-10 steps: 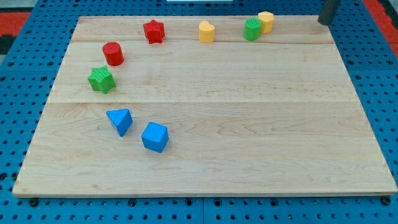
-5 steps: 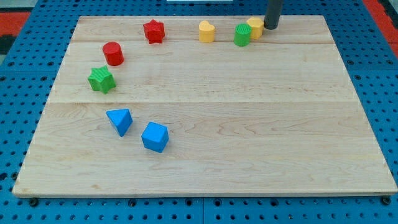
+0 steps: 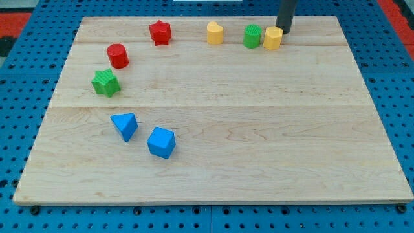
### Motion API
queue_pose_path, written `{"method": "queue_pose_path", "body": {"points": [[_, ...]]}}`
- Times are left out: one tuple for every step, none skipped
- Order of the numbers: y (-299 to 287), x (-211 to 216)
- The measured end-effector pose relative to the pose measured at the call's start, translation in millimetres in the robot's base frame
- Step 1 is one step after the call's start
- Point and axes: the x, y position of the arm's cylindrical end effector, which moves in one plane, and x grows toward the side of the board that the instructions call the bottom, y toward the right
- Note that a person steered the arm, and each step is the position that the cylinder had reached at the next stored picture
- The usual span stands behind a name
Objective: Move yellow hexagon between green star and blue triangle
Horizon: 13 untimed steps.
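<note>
The yellow hexagon (image 3: pixel 272 38) lies near the view's top right, touching the right side of a green cylinder (image 3: pixel 252 36). My tip (image 3: pixel 284 30) rests just up and right of the yellow hexagon, at its edge. The green star (image 3: pixel 105 83) lies at the view's left. The blue triangle (image 3: pixel 125 125) lies below it, a little to the right.
A red cylinder (image 3: pixel 118 55) sits above the green star. A red star (image 3: pixel 160 32) and a yellow block (image 3: pixel 215 32) lie along the top. A blue cube (image 3: pixel 161 142) sits right of the blue triangle. The wooden board (image 3: pixel 259 129) rests on a blue pegboard.
My tip came in from the view's top right to the yellow hexagon. The hexagon slid down and now sits right of the green cylinder, which shifted left.
</note>
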Motion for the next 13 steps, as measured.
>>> {"method": "queue_pose_path", "body": {"points": [[2.3,15.5],[-10.6,20.3],[12.8,9.7],[15.0,5.5],[-43.4,40.7],[-79.7,80.9],[-84.0,85.9],[-90.6,67.3],[-148.9,118.2],[-206.1,153.8],[-197.1,154.1],[-196.5,138.7],[-196.4,124.8]]}}
